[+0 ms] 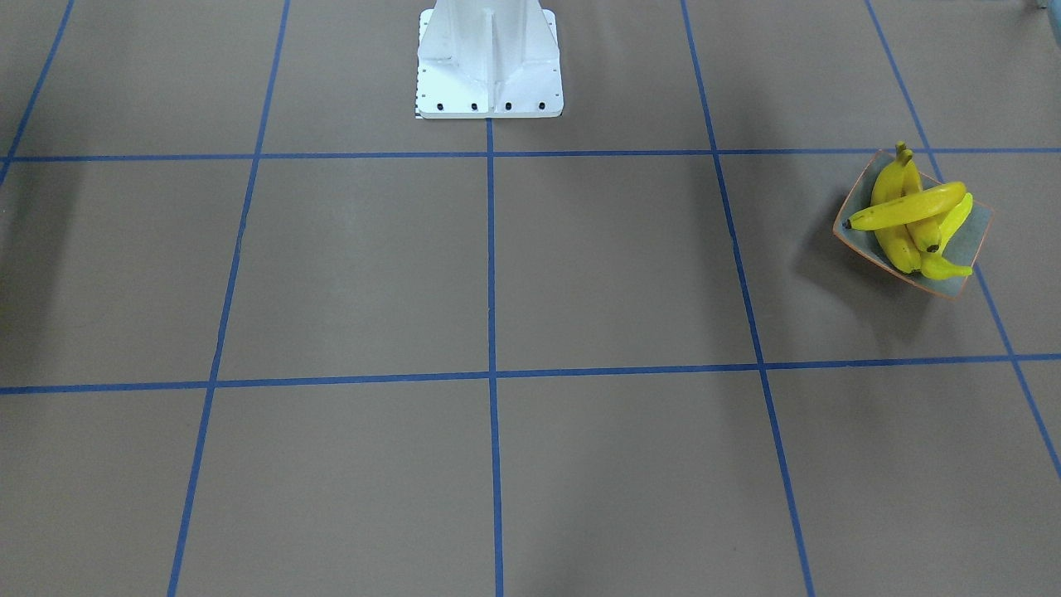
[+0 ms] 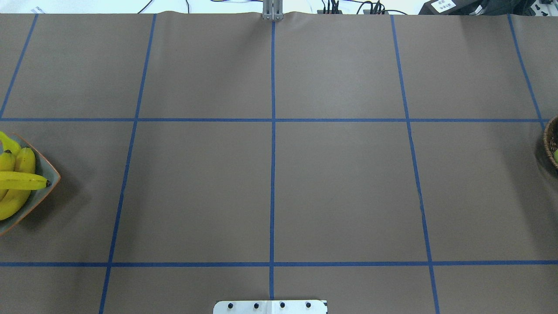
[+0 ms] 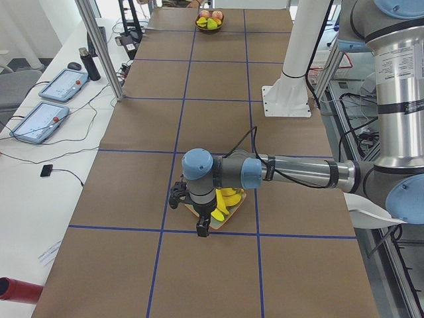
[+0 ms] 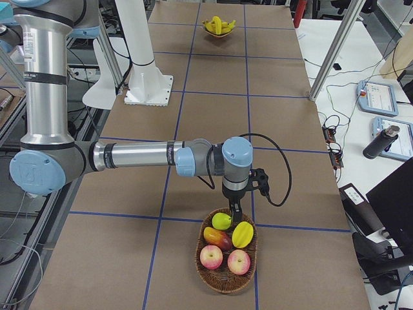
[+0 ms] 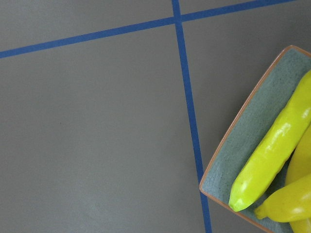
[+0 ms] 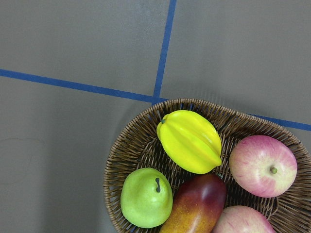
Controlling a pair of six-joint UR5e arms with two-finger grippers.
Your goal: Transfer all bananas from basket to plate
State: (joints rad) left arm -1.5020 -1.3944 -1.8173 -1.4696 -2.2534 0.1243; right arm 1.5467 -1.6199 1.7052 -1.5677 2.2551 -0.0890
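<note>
Several yellow bananas [image 1: 908, 211] lie piled in the grey plate [image 1: 976, 232] with the orange rim, at the table's end on my left. The plate [image 2: 41, 168] is cut off by the overhead view's left edge. The left wrist view shows its corner [image 5: 252, 126] and a banana [image 5: 272, 150]. My left gripper [image 3: 202, 225] hangs just over the plate; I cannot tell whether it is open or shut. The wicker basket [image 6: 121, 155] at the other end holds a star fruit, a green pear, a mango and apples, with no banana showing. My right gripper [image 4: 237, 210] hovers at the basket's [image 4: 226, 271] near rim; I cannot tell whether it is open or shut.
The white robot base [image 1: 489, 62] stands at the middle of my table edge. Blue tape lines divide the brown table. Metal posts [image 3: 99, 46] and a side bench with tablets [image 3: 40, 119] run along the far side.
</note>
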